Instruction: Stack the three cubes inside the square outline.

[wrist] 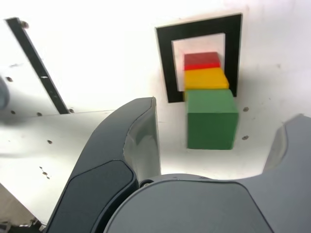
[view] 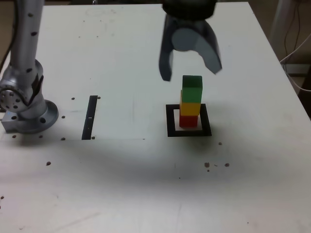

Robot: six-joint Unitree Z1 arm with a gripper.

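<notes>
— White tabletop, speckled with small dark marks, fills most of the exterior view. What stands on it?

— Near the middle, toward the exterior view's right, the square outline lies flat: a thick black border with a white centre. Inside it the three cubes stand in one column: the red cube at the base, the yellow cube on it, the green cube on top.

— Is the column straight?

— Roughly. In the wrist view the green cube sits a little off from the yellow cube and red cube beneath it, yet all three stay stacked within the square outline.

— And the gripper?

— The gripper hangs above the stack, its jaws spread wide with nothing between them. It touches no cube; the green one stands clear just below the fingertips.

— Anything else?

— A thin black strip lies well apart, toward the exterior view's left, and the arm's base stands at the left edge.
</notes>
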